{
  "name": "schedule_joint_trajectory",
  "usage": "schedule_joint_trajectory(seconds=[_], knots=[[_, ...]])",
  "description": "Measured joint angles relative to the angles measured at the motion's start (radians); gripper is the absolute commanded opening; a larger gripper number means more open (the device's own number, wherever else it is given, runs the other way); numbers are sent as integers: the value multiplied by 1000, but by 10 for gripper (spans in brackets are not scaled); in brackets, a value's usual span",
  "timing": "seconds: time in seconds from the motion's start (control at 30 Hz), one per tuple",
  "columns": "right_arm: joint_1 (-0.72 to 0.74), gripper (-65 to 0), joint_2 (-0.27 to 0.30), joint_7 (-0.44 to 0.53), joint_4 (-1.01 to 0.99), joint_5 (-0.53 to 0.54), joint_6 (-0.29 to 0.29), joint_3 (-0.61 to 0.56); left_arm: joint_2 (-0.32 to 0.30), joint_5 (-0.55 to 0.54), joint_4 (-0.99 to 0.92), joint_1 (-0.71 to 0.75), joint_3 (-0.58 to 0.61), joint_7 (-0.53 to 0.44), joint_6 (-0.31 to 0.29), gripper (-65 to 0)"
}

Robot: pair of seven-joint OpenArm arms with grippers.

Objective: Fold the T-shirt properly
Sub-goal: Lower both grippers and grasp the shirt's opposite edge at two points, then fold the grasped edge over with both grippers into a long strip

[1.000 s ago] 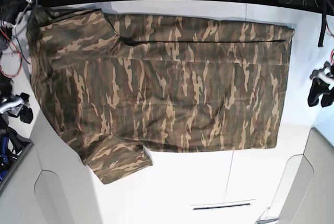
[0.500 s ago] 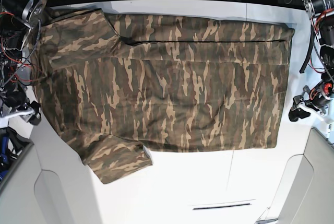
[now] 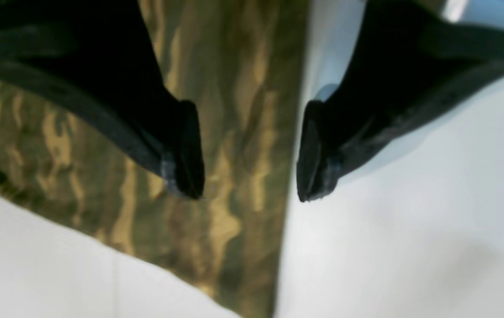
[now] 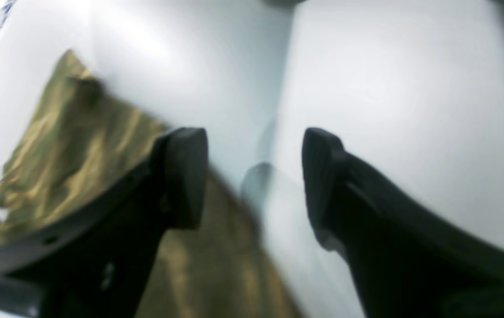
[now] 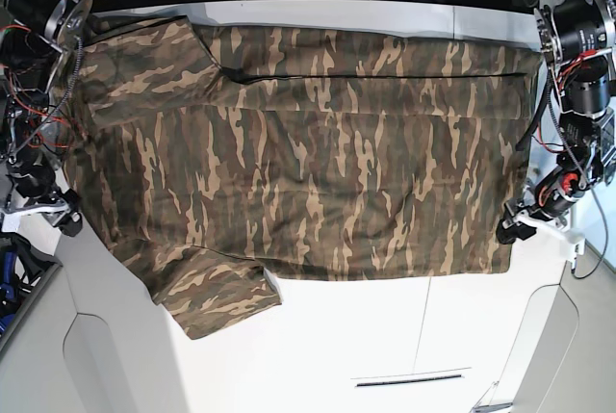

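A: Both arms have closed in since the earlier frames, while the T-shirt (image 5: 298, 158) has not shifted on the white table (image 5: 385, 336).

B: How far along is the fold?

A: Barely begun, I judge. It lies spread nearly flat, only the strip along its far side looks turned over, and 1 sleeve (image 5: 217, 297) pokes out at the near edge. The main folds are all left.

B: Which way does it point?

A: Its long axis runs across the base view: shoulders at that view's left, hem at its right.

B: And the grippers?

A: The left gripper (image 3: 249, 152) hangs spread over the hem edge, 1 finger above cloth, 1 above table, holding nothing. The right gripper (image 4: 254, 176) is also spread and empty, at the shirt's border.
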Motion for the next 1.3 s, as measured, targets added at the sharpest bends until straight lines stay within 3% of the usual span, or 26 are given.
schedule_joint_trajectory(seconds=[0.07,0.37,0.5,0.63,0.7,0.9,0.97,1.1,1.3], knots=[[0,-309,-16,0,0,14,27,0,13,8,1,0,0,-7,0,-278],[8,-316,-38,14,0,31,30,-145,18,5,2,0,0,-10,-4,-302],[14,-443,-44,10,0,34,31,-208,18,8,2,0,0,-2,-3,-467],[13,-650,-44,-3,-2,36,35,-215,18,13,1,0,0,5,-3,-590],[11,-650,-43,-7,-3,34,72,-215,18,14,1,0,0,6,-3,-650],[10,-650,-40,-16,4,32,77,-215,11,20,0,-35,0,97,-4,-650],[7,-650,-40,-42,26,24,76,-215,5,2,2,-47,2,126,-29,-650],[3,-650,-40,-153,98,11,74,-216,-40,-126,39,-50,3,222,-93,-650],[-7,-650,-34,-359,239,65,71,-218,-105,-257,114,-58,20,404,-98,-650]])
